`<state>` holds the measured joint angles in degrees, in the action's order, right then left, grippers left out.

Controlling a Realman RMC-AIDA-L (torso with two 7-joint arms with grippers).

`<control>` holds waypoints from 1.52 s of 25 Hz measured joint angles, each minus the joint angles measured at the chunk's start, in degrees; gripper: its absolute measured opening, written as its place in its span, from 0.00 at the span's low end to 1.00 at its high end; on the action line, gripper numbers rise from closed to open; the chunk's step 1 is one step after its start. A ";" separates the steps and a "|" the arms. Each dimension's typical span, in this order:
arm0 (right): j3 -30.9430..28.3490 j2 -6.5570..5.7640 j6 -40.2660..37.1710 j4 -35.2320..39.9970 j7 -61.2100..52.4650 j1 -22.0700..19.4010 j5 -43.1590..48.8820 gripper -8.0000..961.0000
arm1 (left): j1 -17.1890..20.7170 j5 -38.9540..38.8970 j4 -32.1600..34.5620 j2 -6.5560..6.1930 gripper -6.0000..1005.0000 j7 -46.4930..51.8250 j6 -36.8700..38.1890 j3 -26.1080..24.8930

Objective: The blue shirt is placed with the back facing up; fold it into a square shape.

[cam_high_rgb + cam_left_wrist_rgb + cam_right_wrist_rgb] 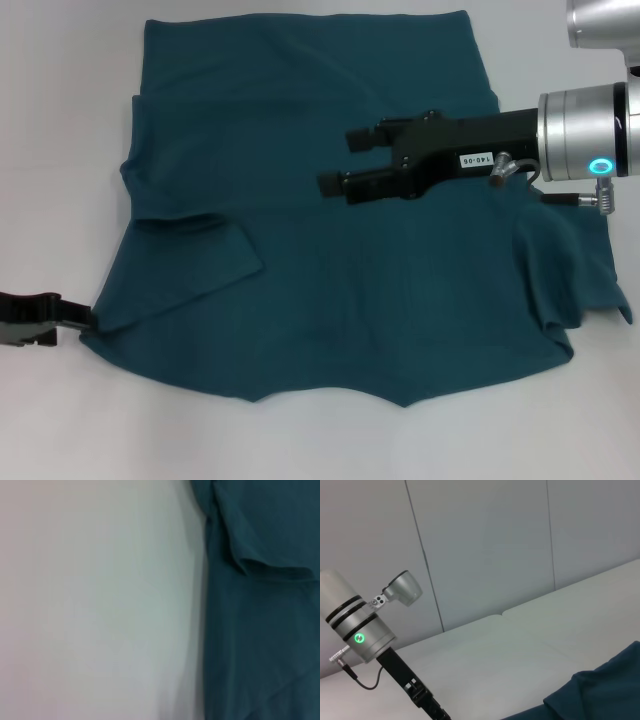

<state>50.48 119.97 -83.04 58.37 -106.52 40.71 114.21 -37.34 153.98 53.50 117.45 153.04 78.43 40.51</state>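
Note:
The blue shirt (330, 260) lies spread on the white table, one sleeve (200, 245) folded in over the body on the left. Its right side is rumpled into raised folds (565, 270). My right gripper (347, 160) hovers over the middle of the shirt, open, with nothing between its fingers. My left gripper (40, 318) lies low at the table's left edge, its tip meeting the shirt's lower left corner. The left wrist view shows the shirt's edge (260, 605) flat on the table. The right wrist view catches a corner of the shirt (600, 692) and the left arm (360, 630).
White table (60, 120) surrounds the shirt on all sides, with a seam (502, 614) across its far part. A grey panelled wall (485, 540) stands behind the table.

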 joint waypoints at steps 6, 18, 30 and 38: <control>0.00 0.00 0.21 0.02 -0.01 0.07 -0.05 0.92 | -0.92 -0.25 -1.52 0.27 0.61 -1.53 -0.17 0.06; -0.03 0.00 0.21 -0.29 -0.01 -0.09 -0.05 0.92 | -2.14 -0.49 -3.20 0.47 0.62 -3.03 -0.32 0.00; -0.03 0.00 0.10 -0.43 -0.01 -0.57 -0.08 0.92 | -2.40 -0.70 -3.23 0.60 0.62 -3.73 0.00 0.01; -0.03 -0.08 0.25 -0.46 -0.46 -0.86 0.01 0.92 | -2.25 -0.71 -3.13 0.28 0.62 -3.96 0.73 -0.02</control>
<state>50.45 119.89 -82.79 57.92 -106.97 39.85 114.22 -39.59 153.28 50.37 117.73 149.08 79.15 40.48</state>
